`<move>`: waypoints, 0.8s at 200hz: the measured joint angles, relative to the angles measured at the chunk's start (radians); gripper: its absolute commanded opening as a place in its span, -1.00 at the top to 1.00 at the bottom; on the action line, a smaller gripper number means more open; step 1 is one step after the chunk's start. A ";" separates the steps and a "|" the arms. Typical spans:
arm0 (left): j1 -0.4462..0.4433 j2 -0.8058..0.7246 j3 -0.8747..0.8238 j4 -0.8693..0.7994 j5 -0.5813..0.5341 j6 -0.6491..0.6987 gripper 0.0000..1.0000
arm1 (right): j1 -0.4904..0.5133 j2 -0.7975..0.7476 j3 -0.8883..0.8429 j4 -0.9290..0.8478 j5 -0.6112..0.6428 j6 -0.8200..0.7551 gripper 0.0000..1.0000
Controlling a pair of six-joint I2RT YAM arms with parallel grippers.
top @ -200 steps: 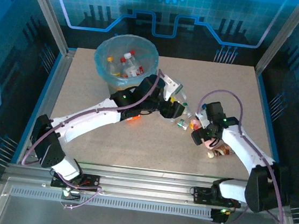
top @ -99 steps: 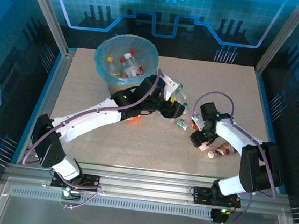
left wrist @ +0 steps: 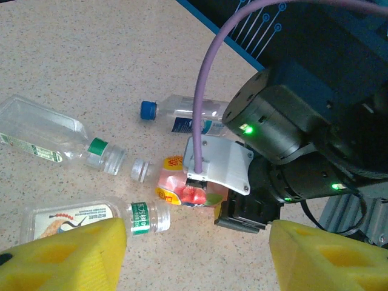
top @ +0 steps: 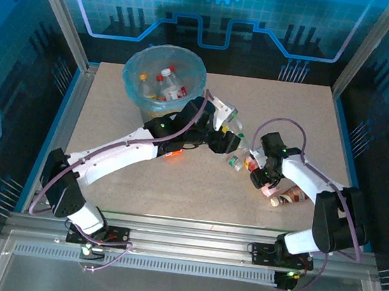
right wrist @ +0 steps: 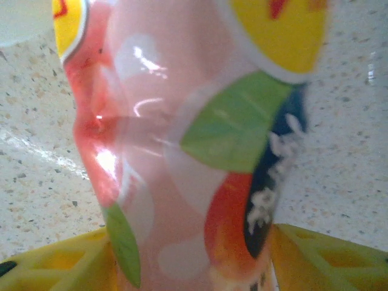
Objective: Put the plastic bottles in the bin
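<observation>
The bin (top: 129, 75), grey and lined with a light-blue bag, stands at the back left with several plastic bottles (top: 165, 80) in it. More lie at mid-table. A pink fruit-labelled bottle (right wrist: 182, 139) lies between my right gripper (right wrist: 194, 264) fingers, which press both its sides; it also appears under that wrist in the left wrist view (left wrist: 177, 189). My left gripper (left wrist: 197, 239) hovers open above the table, its yellow fingers (left wrist: 66, 257) wide apart. A clear green-labelled bottle (left wrist: 91, 218) lies by its left finger.
A clear green-capped bottle (left wrist: 42, 133) and a blue-capped one (left wrist: 182, 115) lie farther out. A brown-red bottle (top: 291, 196) rests right of the right gripper (top: 256, 179). The two wrists are close together, the left gripper (top: 233, 148) just left of the right.
The right gripper has come down a little and closed in from wide open onto the pink-labelled bottle. The left arm has stayed where it was.
</observation>
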 measured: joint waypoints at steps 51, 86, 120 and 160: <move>0.000 -0.013 0.031 -0.005 0.000 0.001 -0.31 | -0.002 -0.155 0.000 0.005 0.000 0.004 -0.17; 0.000 -0.048 0.032 -0.005 -0.004 0.001 -0.31 | -0.004 -0.198 0.000 0.011 -0.006 0.020 -0.59; 0.000 -0.062 0.032 -0.004 -0.010 0.000 -0.32 | -0.004 -0.113 0.000 0.010 -0.010 0.017 -0.70; 0.000 -0.063 0.032 -0.005 -0.015 0.000 -0.33 | -0.001 0.010 0.000 0.021 -0.021 0.017 -0.56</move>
